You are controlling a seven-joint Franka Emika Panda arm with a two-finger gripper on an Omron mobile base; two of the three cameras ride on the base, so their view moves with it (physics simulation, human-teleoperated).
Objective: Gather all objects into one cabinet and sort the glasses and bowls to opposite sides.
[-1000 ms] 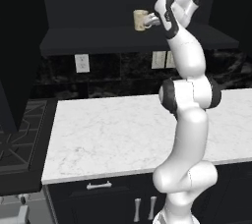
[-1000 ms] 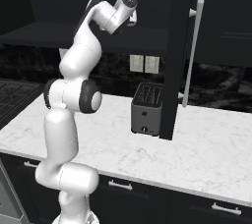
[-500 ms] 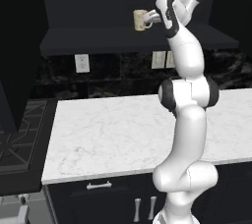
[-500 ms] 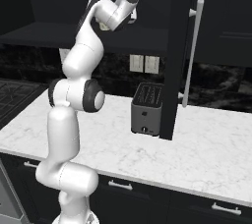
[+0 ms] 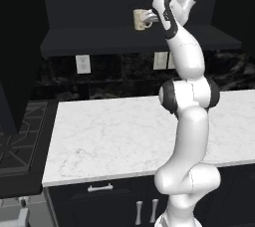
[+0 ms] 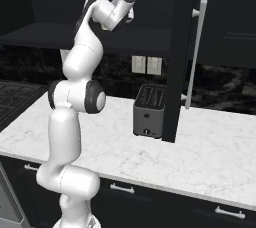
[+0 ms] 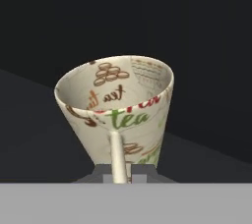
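a: where's the mug (image 5: 141, 20) right now?

b: up high, on the black shelf of the wall cabinet (image 5: 124, 42), standing upright near the shelf's back edge in the left base view. its loop handle points toward the arm.

a: and the gripper (image 5: 151, 18)?

b: it is at that handle. in the hand view the two dark finger tips (image 7: 102, 174) sit close together at the bottom with the mug's pale handle (image 7: 116, 156) pinched between them, so the jaws are clenched on the handle.

a: what does the mug look like up close?

b: cream, flaring wider at the rim, printed with "tea" lettering in green and red and small brown bean shapes. it looks empty inside. behind it is dark cabinet interior.

a: is it lifted off the shelf?

b: can't tell. its base looks level with the shelf surface in the left base view, but contact isn't clear.

a: what else is around?

b: the white marble counter (image 6: 210, 147) runs below. in the right base view a dark grey toaster (image 6: 149, 110) stands on it, just beside the tall black cabinet door (image 6: 180, 47) with its long silver bar handle (image 6: 195, 52). two pale wall outlets (image 6: 146, 65) sit on the dark backsplash behind the toaster. a black stove top (image 5: 20, 136) lies left of the counter in the left base view.
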